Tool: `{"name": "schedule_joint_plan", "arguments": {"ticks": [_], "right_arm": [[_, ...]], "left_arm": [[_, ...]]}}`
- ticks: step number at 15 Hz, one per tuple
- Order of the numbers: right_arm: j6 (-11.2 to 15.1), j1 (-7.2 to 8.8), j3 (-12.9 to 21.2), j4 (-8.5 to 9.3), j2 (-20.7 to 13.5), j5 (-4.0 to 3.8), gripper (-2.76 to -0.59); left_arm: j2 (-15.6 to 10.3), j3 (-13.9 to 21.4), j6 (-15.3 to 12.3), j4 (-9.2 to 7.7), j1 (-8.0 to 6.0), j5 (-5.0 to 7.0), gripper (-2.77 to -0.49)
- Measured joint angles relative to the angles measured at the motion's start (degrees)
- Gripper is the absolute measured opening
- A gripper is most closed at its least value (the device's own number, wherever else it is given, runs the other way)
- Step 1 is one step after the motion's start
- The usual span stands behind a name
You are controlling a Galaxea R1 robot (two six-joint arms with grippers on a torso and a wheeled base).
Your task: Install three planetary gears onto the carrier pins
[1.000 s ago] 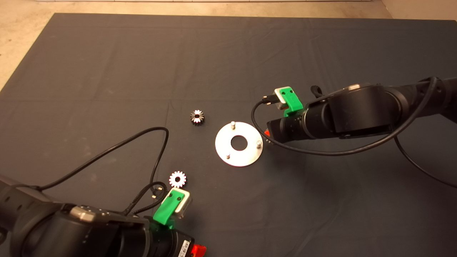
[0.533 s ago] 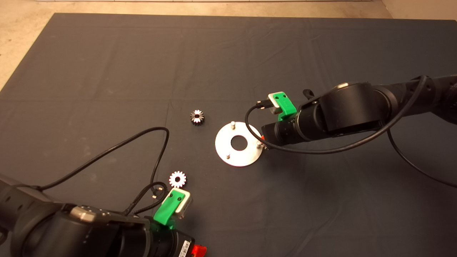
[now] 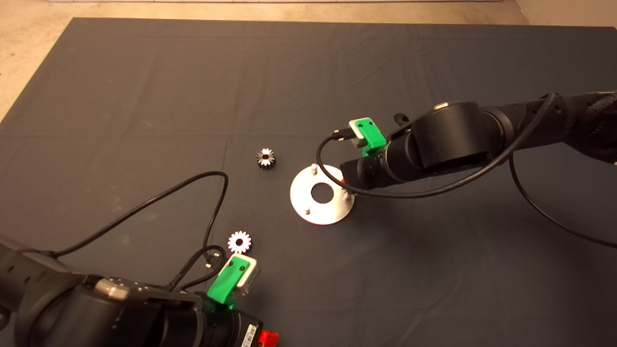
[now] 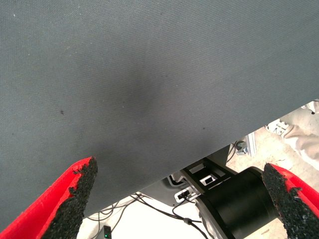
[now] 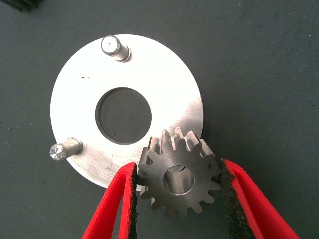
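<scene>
Red fingers of the right end effector [image 5: 178, 199] clamp a gear [image 5: 179, 178] above the disc [image 5: 164, 94]; left end effector [image 4: 179, 199] parked, spread apart.

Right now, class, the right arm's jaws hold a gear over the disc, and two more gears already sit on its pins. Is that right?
Not quite. The right gripper does hold a gear over the disc, but the head view shows the other two gears lying loose on the mat, not on pins. The two visible pins are bare.
</scene>
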Motion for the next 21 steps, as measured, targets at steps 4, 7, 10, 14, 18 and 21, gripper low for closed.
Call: {"name": "schedule_joint_plan", "arguments": {"ticks": [4,7,10,14,18,21], "right_arm": [[-0.23,0.02,-0.02,0.46,1.58,-0.66,-2.44],[-0.42,0.00,-0.02,0.51,2.73,-2.70,-2.43],[-0.42,0.02,-0.02,0.52,3.12,-2.65,-2.44],[-0.45,0.02,-0.02,0.57,3.12,-2.73,-2.44],[-0.70,0.00,-0.02,0.82,3.12,-2.73,-2.44],[-1.00,0.00,-0.02,0.94,3.12,-2.73,-2.44]], "left_arm": [[-0.02,0.00,0.00,0.00,0.00,0.02,-0.90],[-0.02,0.00,0.00,0.00,0.00,0.02,-0.90],[-0.02,0.00,0.00,0.00,0.00,0.02,-0.90],[-0.02,0.00,0.00,0.00,0.00,0.02,-0.90],[-0.01,0.00,0.00,0.00,0.00,0.02,-0.90],[-0.02,0.00,0.00,0.00,0.00,0.02,-0.90]]}}
